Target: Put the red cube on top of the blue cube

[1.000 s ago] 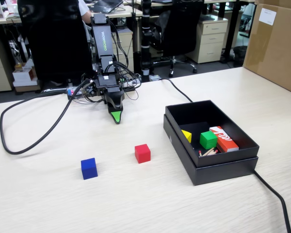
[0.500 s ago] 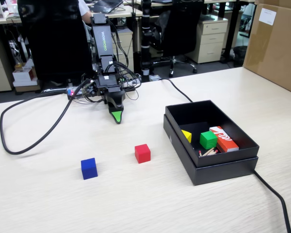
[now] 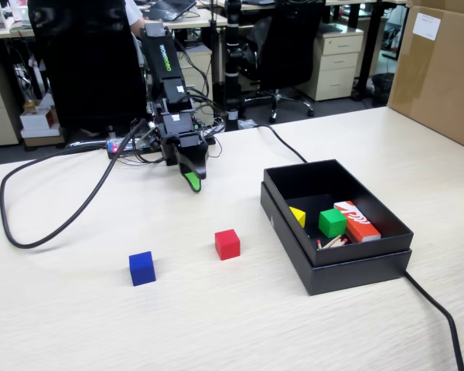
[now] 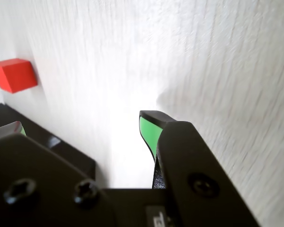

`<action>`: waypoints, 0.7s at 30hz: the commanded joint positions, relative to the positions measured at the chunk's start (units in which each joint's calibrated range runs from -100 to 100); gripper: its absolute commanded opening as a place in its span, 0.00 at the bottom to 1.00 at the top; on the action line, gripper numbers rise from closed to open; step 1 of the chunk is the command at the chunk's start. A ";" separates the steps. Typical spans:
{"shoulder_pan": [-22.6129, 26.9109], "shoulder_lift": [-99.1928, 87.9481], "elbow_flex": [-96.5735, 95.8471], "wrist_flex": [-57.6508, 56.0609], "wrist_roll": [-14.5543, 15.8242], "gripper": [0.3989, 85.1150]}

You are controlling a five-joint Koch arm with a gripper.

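pale wood-grain laminate covers the counter, and most of it lies bare. in the fixed view the red cube sits flat near the middle, with the blue cube to its left and a little nearer the camera; the two are apart, with open laminate between and all around them. the end effector hangs above the counter behind the red cube, well apart from both cubes, its green-lined tips pointing down. in the wrist view the green pads stand with a clear gap of bright counter between them, so the jaws are parted and hold nothing, and the red cube shows at the upper left edge, off to the side of that gap. to the right of the red cube in the fixed view a black box stands with its near left corner close to the cube; inside are a yellow block, a green cube, a red-orange and white box and a few thin sticks. a thick black cable loops across the left of the counter, and another runs from the box's right side toward the near edge. a cardboard carton stands at the far right. behind the counter are office chairs, drawer cabinets and desks.
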 commanded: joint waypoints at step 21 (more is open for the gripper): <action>1.17 65.52 69.46 -27.04 3.42 0.55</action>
